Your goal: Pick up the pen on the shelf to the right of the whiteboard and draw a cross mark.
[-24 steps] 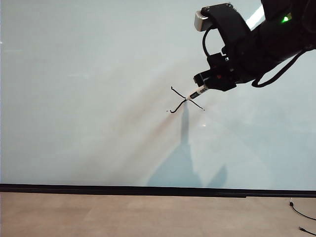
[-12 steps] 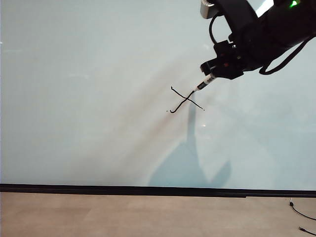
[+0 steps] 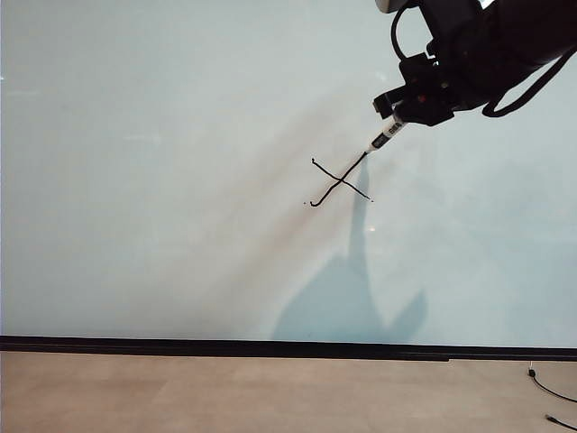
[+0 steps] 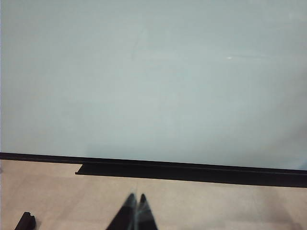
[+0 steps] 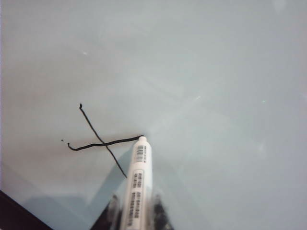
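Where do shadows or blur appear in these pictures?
Exterior view: the right gripper and pen cast a sharp grey shadow on the whiteboard below the cross mark. Right wrist view: jaws blurred, pen label sharp. Left wrist view: left gripper blurred.

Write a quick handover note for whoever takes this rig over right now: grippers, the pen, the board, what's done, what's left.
Right gripper: shut on the pen, up at the upper right of the whiteboard, pen tip at the upper end of one stroke.
Left gripper: shut, holding nothing, low by the board's bottom edge.
Cross mark: one stroke drawn, the second crossing it and still being drawn; a small speck sits beside it.
Done: pen picked up, first stroke of the cross drawn.
Left: finishing the second stroke, then probably lifting the pen clear of the board; the tip is still drawing.
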`<state>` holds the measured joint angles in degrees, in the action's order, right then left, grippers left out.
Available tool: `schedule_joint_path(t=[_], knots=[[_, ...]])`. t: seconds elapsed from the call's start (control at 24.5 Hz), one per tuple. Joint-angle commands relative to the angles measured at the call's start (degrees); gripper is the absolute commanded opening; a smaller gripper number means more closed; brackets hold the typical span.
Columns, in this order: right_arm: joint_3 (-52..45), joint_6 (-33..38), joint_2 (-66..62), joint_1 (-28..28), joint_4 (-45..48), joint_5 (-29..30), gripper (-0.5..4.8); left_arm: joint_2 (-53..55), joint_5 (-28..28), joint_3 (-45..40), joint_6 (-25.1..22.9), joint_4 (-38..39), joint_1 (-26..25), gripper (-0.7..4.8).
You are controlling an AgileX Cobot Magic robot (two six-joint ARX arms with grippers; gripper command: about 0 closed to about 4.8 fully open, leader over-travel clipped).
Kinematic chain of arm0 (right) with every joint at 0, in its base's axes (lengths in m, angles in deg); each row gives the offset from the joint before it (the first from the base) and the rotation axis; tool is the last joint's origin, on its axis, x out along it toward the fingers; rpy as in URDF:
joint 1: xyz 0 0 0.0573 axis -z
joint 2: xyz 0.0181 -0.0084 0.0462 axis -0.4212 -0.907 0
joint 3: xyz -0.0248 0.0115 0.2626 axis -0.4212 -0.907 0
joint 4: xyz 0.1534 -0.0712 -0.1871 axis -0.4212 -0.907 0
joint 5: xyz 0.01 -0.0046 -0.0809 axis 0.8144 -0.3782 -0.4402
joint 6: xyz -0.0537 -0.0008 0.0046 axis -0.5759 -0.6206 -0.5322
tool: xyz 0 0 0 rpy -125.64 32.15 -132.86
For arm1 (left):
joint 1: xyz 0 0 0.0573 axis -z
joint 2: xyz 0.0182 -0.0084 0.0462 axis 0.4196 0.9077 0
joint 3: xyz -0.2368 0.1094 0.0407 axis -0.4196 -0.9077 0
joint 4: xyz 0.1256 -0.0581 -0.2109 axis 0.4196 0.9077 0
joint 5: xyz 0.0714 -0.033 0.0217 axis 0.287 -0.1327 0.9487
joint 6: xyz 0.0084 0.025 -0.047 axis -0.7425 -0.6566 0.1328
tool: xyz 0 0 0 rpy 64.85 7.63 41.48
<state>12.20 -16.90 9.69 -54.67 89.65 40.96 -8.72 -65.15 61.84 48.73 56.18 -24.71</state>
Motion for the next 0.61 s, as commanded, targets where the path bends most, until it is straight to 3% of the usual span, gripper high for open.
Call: schedule_joint_path(t=[0.04,0.41,0.61], knots=[[0.57,-0.46,1.18,0.52,3.15,-3.5,-0.05,0.04,-0.2,0.17,-0.26,-0.26,0.0,-0.05],[0.24,0.24,1.49,0.13,-0.7,-1.88,-0.05,0.04,-0.2,0.17,-0.24,-0.26,0.0,-0.05],[-3.08,-0.07,5.14,-4.11,-0.66,-4.74,-0.05,0.04,-0.2,0.17,-0.24,-0.28,0.0,-0.05]])
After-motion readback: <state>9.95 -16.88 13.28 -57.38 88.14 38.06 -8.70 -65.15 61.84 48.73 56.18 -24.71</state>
